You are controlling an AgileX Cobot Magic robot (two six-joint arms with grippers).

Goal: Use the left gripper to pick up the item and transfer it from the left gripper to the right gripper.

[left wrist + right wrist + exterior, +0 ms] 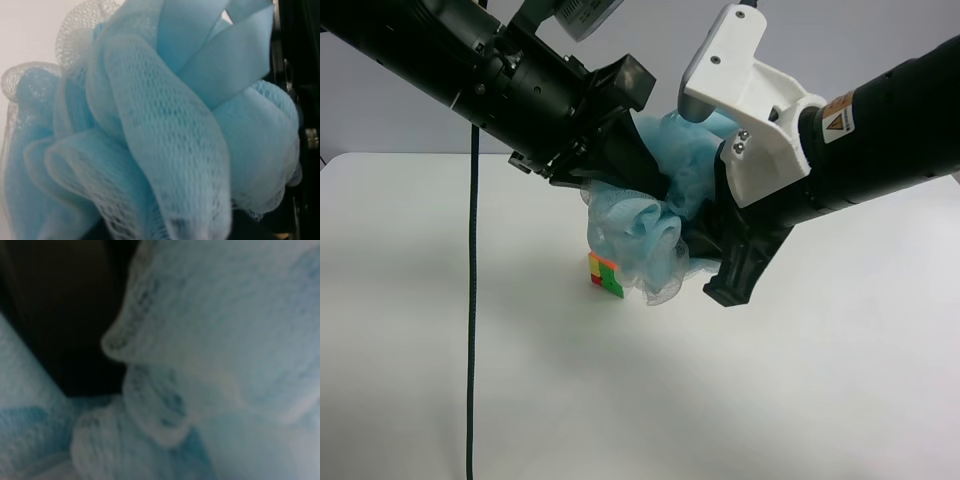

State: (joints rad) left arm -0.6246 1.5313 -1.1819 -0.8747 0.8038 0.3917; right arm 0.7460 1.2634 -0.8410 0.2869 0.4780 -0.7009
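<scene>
The light blue mesh pouf [645,225] hangs in the air above the white table [800,400], between the two arms. The all-black left gripper [620,175] comes in from the exterior high view's upper left and is shut on the pouf's upper part. The right gripper [705,245], with the white bracket [750,120], comes in from that view's right. Its jaws are shut on the pouf's other side, with one finger [735,275] showing below. The pouf fills the left wrist view [150,130] and, blurred, the right wrist view [225,340].
A multicoloured puzzle cube [604,275] sits on the table under the pouf, partly hidden by it. A black cable [472,300] hangs from the left arm down to the table's front. The table's far edge runs behind the arms.
</scene>
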